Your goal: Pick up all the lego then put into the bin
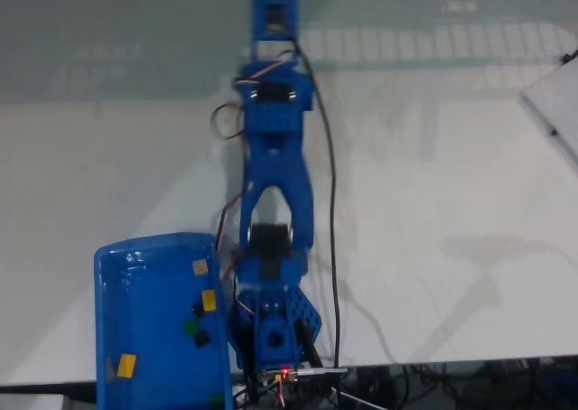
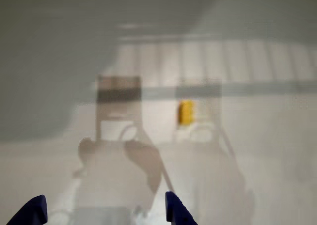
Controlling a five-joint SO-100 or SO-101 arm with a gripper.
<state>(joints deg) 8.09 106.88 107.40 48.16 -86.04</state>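
Observation:
A yellow lego brick (image 2: 186,112) lies on the white table, ahead of and slightly right of my gripper (image 2: 104,214) in the wrist view. The two blue fingertips (image 2: 33,212) stand wide apart at the bottom edge with nothing between them, so the gripper is open. In the fixed view the blue arm stretches toward the far side, with the gripper head (image 1: 274,14) at the top. The glossy blue bin (image 1: 117,320) sits at the lower left beside the arm's base. Several bricks lie in it, among them yellow (image 1: 209,300), green (image 1: 191,324) and black (image 1: 200,338).
A black cable (image 1: 327,184) runs along the arm's right side down to a lit circuit board (image 1: 285,374) at the base. A white sheet or panel (image 1: 555,112) lies at the right edge. The table's front edge (image 1: 452,367) runs along the bottom.

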